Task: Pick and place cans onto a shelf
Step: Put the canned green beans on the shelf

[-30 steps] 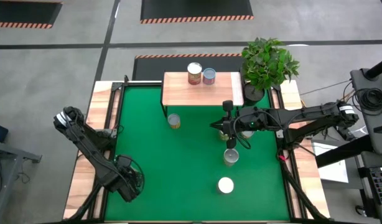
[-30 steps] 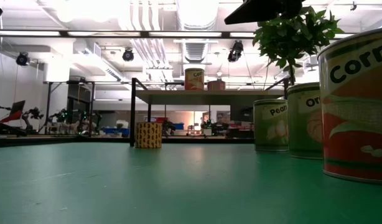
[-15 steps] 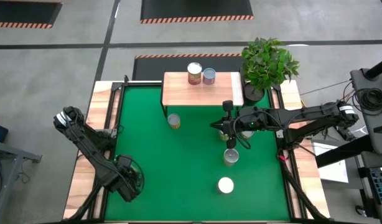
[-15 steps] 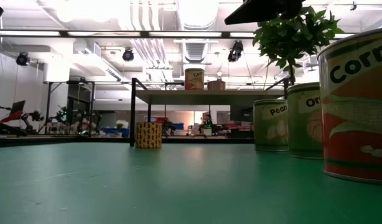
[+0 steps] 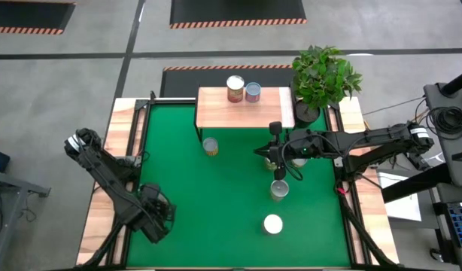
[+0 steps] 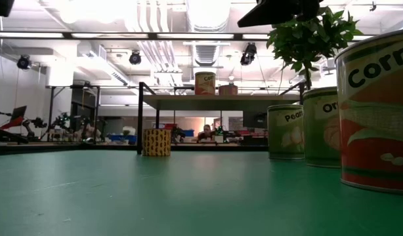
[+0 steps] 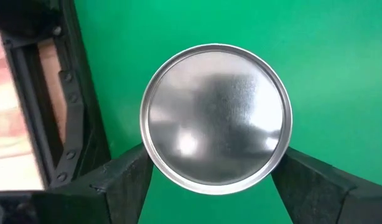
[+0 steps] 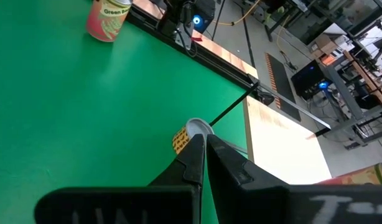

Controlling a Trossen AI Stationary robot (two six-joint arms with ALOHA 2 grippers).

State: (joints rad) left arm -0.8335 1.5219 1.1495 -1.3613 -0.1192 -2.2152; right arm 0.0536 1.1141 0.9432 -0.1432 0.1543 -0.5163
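A can with a silvery round top stands upright near the table's near left corner, and my left gripper is shut on it from above. In the high view the gripper hides it. The right wrist view shows it as a pink-labelled can. My right gripper hangs shut over the middle right of the mat, touching nothing. Two cans stand on the light-wood shelf at the far edge. A yellow can stands on the mat by the shelf. My left gripper pinches the can by its side wall just under the top rim, one finger on each of two opposite sides. The fingers point almost straight down. The can is upright; whether its base is off the mat I cannot tell.
Two more cans stand on the green mat at the near right, and two others sit partly hidden under my right arm. A potted plant stands at the far right corner. Black frame rails run along the mat's sides.
My left wrist has tipped slightly over the near left corner; nothing else has visibly moved.
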